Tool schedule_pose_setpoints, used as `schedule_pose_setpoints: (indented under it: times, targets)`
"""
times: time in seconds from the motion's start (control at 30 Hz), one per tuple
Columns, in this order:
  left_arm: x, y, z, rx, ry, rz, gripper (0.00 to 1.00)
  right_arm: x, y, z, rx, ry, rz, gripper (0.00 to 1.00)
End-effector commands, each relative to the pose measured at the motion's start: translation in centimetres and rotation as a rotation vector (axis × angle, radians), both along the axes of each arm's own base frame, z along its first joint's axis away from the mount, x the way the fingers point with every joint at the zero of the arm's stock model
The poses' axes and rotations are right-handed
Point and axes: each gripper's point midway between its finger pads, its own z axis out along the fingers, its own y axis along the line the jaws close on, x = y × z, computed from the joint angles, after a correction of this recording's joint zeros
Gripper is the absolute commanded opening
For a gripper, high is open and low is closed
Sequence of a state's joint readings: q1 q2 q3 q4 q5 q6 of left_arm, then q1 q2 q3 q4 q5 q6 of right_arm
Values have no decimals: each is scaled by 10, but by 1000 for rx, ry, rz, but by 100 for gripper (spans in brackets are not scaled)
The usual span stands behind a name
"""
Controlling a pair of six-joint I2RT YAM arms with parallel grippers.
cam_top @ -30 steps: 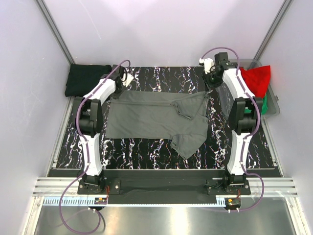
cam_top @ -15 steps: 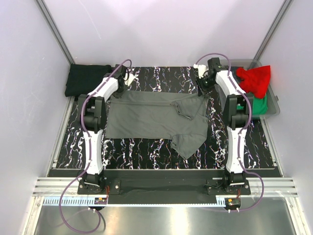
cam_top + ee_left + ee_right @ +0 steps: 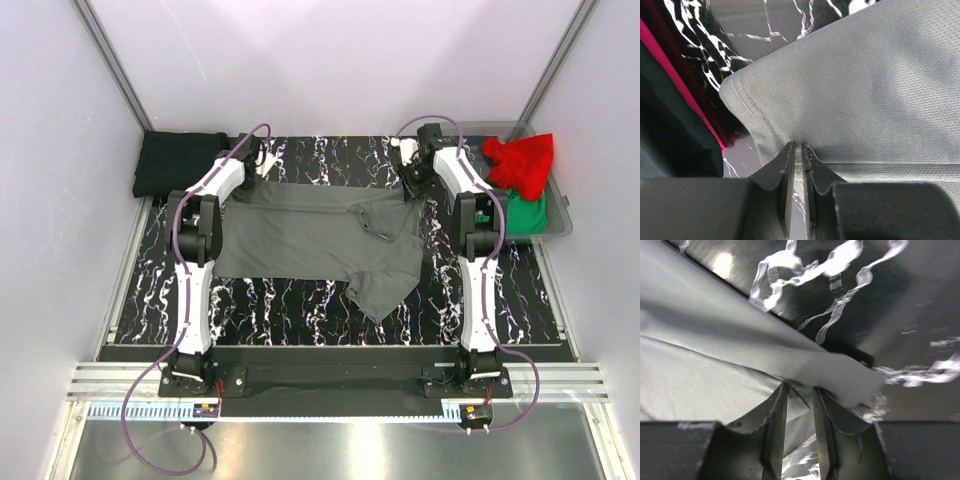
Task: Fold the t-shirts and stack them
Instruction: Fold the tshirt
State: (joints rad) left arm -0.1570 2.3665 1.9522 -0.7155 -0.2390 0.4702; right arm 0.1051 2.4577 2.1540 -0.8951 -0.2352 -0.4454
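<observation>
A large dark grey t-shirt (image 3: 310, 235) lies spread on the black marbled table (image 3: 300, 310), one sleeve folded over near its right side and a flap hanging toward the front. My left gripper (image 3: 248, 178) is at the shirt's far left corner. In the left wrist view its jaws (image 3: 797, 146) stand almost together, pinching the grey hem (image 3: 865, 90). My right gripper (image 3: 412, 185) is at the far right corner. Seen from the right wrist, it (image 3: 800, 387) is partly open at a thick fold of the grey cloth (image 3: 715, 340).
A folded black t-shirt (image 3: 178, 162) lies at the far left on the marbled top. At the far right a clear grey bin (image 3: 560, 225) holds a red t-shirt (image 3: 520, 160) over a green one (image 3: 525, 212). White walls close in on three sides.
Both grippers have moved down, the right one also to the left. The grey shirt has shifted a little away from the front.
</observation>
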Motion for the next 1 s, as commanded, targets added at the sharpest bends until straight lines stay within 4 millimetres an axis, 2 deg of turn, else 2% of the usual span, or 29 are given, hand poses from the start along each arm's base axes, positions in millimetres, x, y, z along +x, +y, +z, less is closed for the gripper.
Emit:
schedule_pose_setpoints:
  times: [0.0,0.07,0.1,0.13,0.17,0.2,0.23,0.27,0.3,0.33,0.37,0.47,0.5,0.53,0.57,0.6,0.63,0.67,0.7,0.73,0.77,0.8,0.83,0.87,0.9,0.93,0.97]
  targets:
    - [10,1,-8,-11,-8,16,15,24,-15,-7,-115,-63,-13,34]
    - [14,-1,-8,-14,-17,15,15,38,-24,-15,-160,-84,-20,34]
    - [18,-3,-8,-16,-23,12,15,51,-27,-5,-164,-125,-29,33]
    - [20,-3,-7,-18,-29,13,15,56,-30,-15,-175,-124,-28,33]
    - [22,-4,-7,-18,-33,8,15,62,-30,-14,-181,-138,-29,33]
    - [26,-7,-7,-20,-41,5,15,74,-32,-1,-187,-186,-28,33]
    - [30,-8,-6,-20,-48,2,15,79,-32,-8,-193,-189,-26,33]
    - [33,-9,-4,-21,-57,3,15,84,-33,-5,-199,-209,-23,34]
    - [39,-12,-3,-24,-74,-1,15,96,-32,8,-198,-258,-26,36]
    - [42,-13,-2,-25,-80,-2,15,99,-35,0,-209,-258,-29,37]
    - [45,-15,1,-26,-92,-3,15,103,-36,1,-215,-271,-29,38]
    - [52,-18,12,-28,-130,3,15,110,-35,17,-213,-314,-31,39]
    - [54,-19,26,-40,-157,6,15,109,-34,20,-208,-313,-31,39]
    - [55,-20,36,-48,-177,13,16,109,-34,39,-199,-338,-37,39]
    - [56,-20,47,-59,-199,27,16,109,-36,49,-187,-347,-54,39]
    - [56,-22,78,-72,-251,28,18,106,-35,58,-175,-348,-58,41]
    - [55,-23,94,-81,-279,31,20,103,-34,93,-159,-393,-62,42]
    - [53,-24,112,-85,-307,29,22,100,-35,109,-146,-409,-64,43]
    - [47,-23,144,-88,-359,27,28,92,-30,116,-117,-400,-48,44]
    - [42,-23,159,-90,-381,22,30,84,-26,158,-82,-454,-32,46]
    - [37,-23,172,-94,-399,13,33,76,-23,172,-61,-467,9,46]
    - [22,-26,187,-116,-406,-8,41,60,-18,162,-12,-421,59,47]
    - [14,-27,191,-120,-405,-23,55,45,-15,197,9,-471,97,47]
    - [6,-27,195,-130,-403,-33,60,34,-13,199,11,-474,162,48]
    - [-11,-29,193,-147,-377,-46,64,13,-7,177,59,-407,219,48]
    - [-20,-31,190,-162,-357,-46,66,-3,-6,196,62,-445,257,48]
    - [-29,-36,185,-190,-329,-62,67,-12,-4,194,51,-461,310,48]
